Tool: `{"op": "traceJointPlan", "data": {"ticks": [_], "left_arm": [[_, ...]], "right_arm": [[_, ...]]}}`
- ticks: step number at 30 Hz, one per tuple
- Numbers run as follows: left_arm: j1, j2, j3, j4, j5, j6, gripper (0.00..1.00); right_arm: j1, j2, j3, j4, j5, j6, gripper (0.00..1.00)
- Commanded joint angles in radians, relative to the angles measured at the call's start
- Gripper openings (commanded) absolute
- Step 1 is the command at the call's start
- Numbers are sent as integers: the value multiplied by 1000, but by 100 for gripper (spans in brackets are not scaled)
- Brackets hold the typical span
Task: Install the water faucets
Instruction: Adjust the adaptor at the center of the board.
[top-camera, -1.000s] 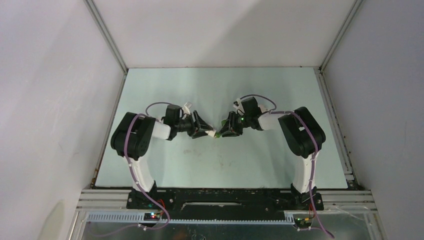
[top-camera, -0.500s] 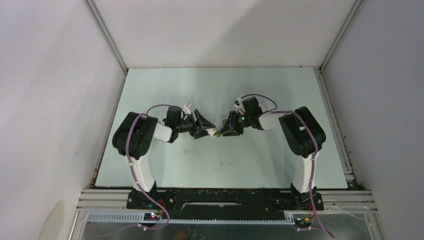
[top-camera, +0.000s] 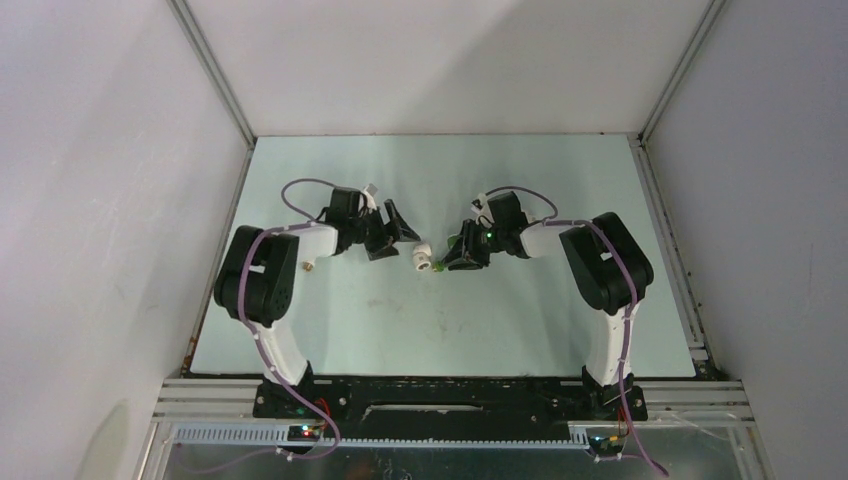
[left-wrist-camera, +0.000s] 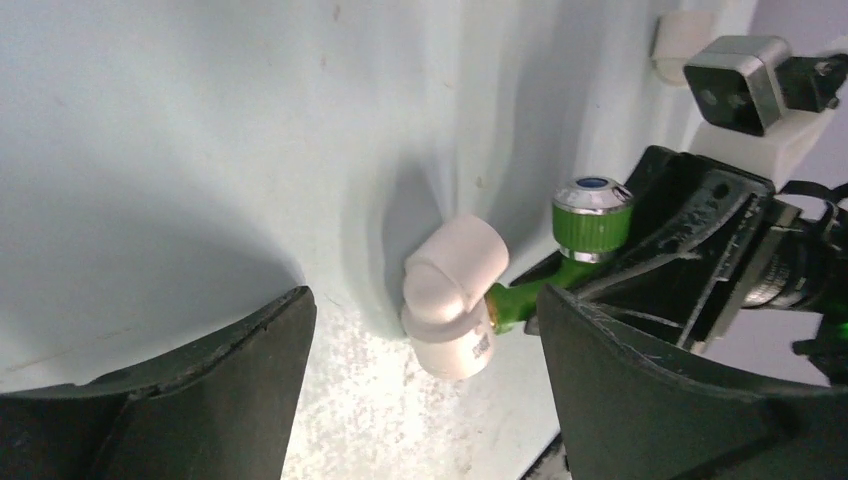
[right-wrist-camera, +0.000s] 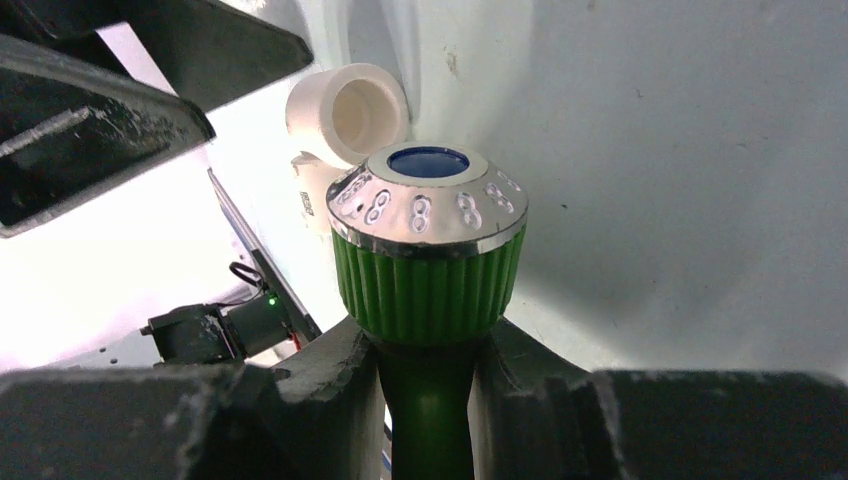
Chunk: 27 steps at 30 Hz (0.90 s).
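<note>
Between the clenched fingers of the right gripper (right-wrist-camera: 430, 400), the green faucet (right-wrist-camera: 428, 270) is gripped by its stem, its chrome-capped knob clear of the fingers, above the table (top-camera: 330, 320). A white elbow fitting (left-wrist-camera: 455, 295) is seen loose beside the faucet's end. Just beside it, the left gripper (top-camera: 398, 240) is held with jaws spread wide, nothing grasped.

The bright green plastic faucet (right-wrist-camera: 428, 290) has a ribbed green knob, dimpled silver cap, blue centre disc. The stubby white plastic elbow fitting (left-wrist-camera: 455, 290) carries a small dark printed code. The pale mint table surface (top-camera: 450, 170) shows faint dark scuffs.
</note>
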Motion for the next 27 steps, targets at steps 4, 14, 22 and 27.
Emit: {"op": "traceJointPlan", "data": {"ticks": [4, 14, 22, 27], "left_arm": [[7, 123, 190, -196, 59, 171, 86], [-57, 131, 133, -96, 161, 94, 81], [-146, -33, -97, 134, 52, -104, 67], [-213, -83, -138, 204, -54, -215, 64]], "right_arm": [[-11, -5, 27, -13, 24, -30, 0], [-70, -115, 27, -169, 33, -120, 0], [-93, -208, 27, -301, 49, -205, 0], [-92, -259, 4, -350, 62, -240, 0]]}}
